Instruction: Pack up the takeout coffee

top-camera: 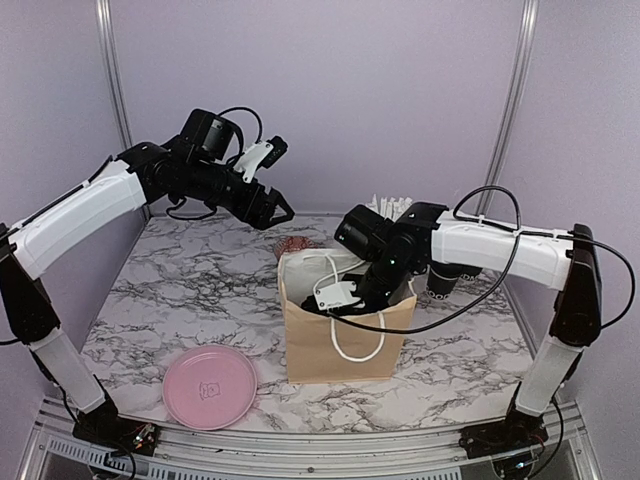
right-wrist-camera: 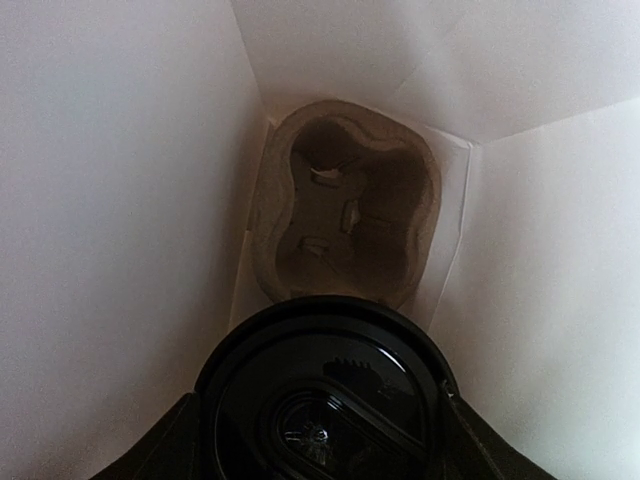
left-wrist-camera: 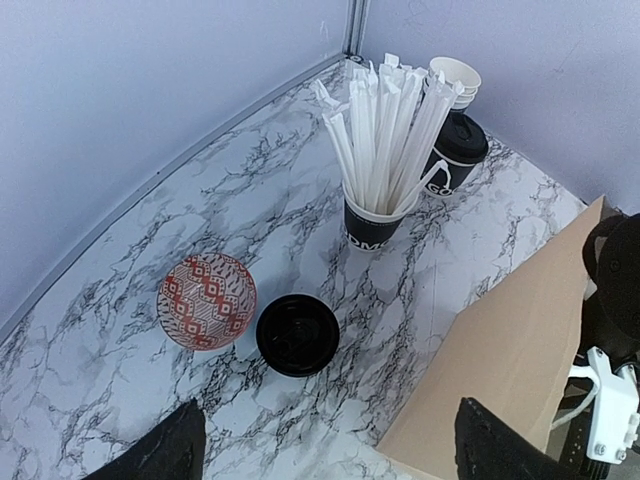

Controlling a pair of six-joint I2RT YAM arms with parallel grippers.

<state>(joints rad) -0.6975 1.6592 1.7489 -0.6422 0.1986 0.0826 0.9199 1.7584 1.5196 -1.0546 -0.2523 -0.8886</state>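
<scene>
Top external view: a white marble-pattern table (top-camera: 170, 300) with grey veining is shown, enclosed by lavender walls (top-camera: 350, 90) with aluminium posts (top-camera: 512, 100) at the back corners. A pink plate (top-camera: 210, 387) is located on the near left part of the table, and a brown paper bag (top-camera: 310, 350) stands upright near the middle. The right gripper (right-wrist-camera: 322, 435) is positioned inside the bag mouth. Its jaws are pressed against opposite sides of a held cup (right-wrist-camera: 325, 385), of which only the round black lid is visible from the right wrist camera. Below and ahead of this gripper, a pulp carrier (right-wrist-camera: 345, 200) lies on the bag floor, apart from the cup, with one well facing up. The left gripper (left-wrist-camera: 328, 425) is held high over the back left of the table, jaws spread wide and gripping nothing. Just ahead of its fingertips and below them, a small black bowl (left-wrist-camera: 297, 334) stands on the marble, with a red patterned bowl (left-wrist-camera: 207, 300) just beside it on the left. Farther ahead, a straw cup (left-wrist-camera: 368, 225) is seen. Beyond it are a second lidded cup (left-wrist-camera: 458, 150) and a stack of white cups (left-wrist-camera: 455, 75). The bag is located to the right of this gripper.
</scene>
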